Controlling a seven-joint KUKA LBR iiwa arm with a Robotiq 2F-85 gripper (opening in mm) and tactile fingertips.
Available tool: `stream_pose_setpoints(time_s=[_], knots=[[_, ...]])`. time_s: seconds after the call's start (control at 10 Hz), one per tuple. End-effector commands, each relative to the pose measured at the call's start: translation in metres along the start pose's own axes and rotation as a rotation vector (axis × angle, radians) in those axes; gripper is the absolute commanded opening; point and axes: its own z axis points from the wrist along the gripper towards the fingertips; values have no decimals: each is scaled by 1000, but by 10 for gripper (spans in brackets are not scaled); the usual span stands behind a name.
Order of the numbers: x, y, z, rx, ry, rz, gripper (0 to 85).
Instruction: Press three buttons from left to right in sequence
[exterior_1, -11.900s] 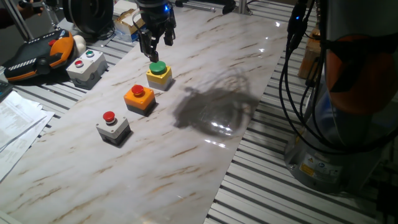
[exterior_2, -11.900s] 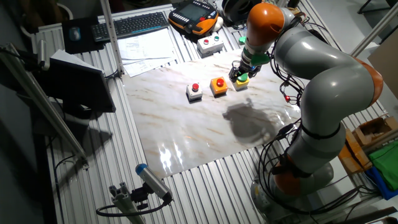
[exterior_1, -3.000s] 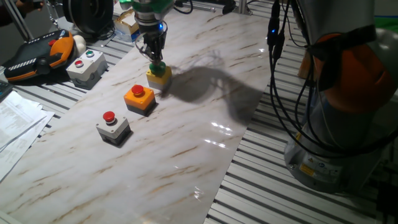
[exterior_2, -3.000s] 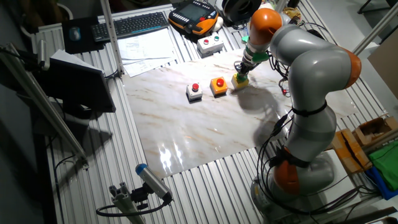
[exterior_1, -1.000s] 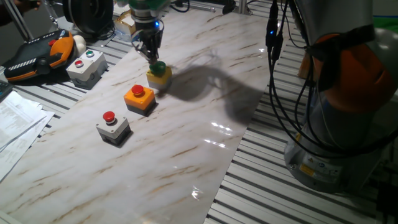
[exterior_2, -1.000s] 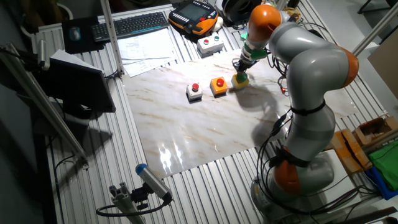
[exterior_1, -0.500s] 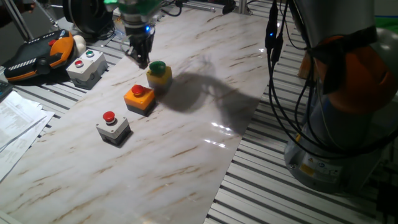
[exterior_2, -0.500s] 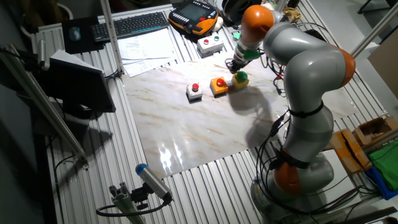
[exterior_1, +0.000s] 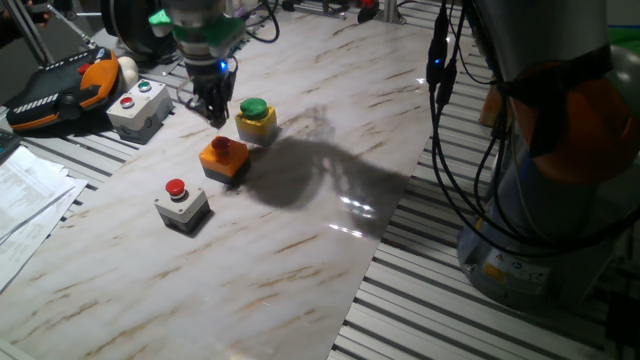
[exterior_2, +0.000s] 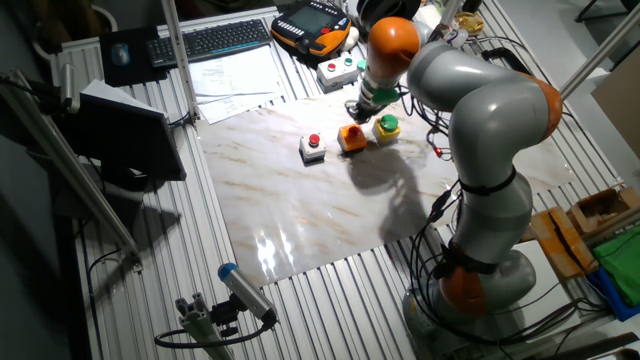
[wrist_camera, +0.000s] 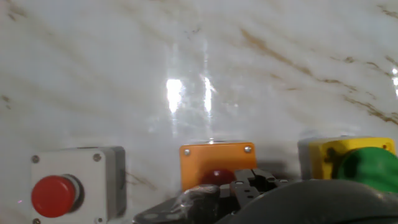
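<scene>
We see three small button boxes in a row on the marble tabletop (exterior_1: 330, 240). The grey box with a red cap (exterior_1: 181, 203) sits at one end, the orange box with a red cap (exterior_1: 223, 158) sits in the middle, and the yellow box with a green cap (exterior_1: 255, 118) sits at the other end. In the hand view they go grey (wrist_camera: 73, 183), orange (wrist_camera: 217, 163), yellow (wrist_camera: 348, 160) from left to right. Our end effector (exterior_1: 213, 104) hangs just above the tabletop, close to the back of the orange box and beside the yellow one. In the other fixed view it (exterior_2: 357, 108) is also right over that middle spot. The end effector is closed. It does not look like it is pushing any cap down right now. We cannot tell from the buttons themselves which ones have been pressed, since no light or mark shows it. We think we are near the middle button, so the orange one may be the step in hand. A bigger grey box with a red and a green button (exterior_1: 139, 104) stands off the marble and is not part of our job.
</scene>
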Motion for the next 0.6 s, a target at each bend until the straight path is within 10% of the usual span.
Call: stream_pose_setpoints(time_s=[0.0, 0.5], knots=[[2, 4, 4, 1, -8, -1, 7], [8, 14, 15, -8, -12, 3, 7]])
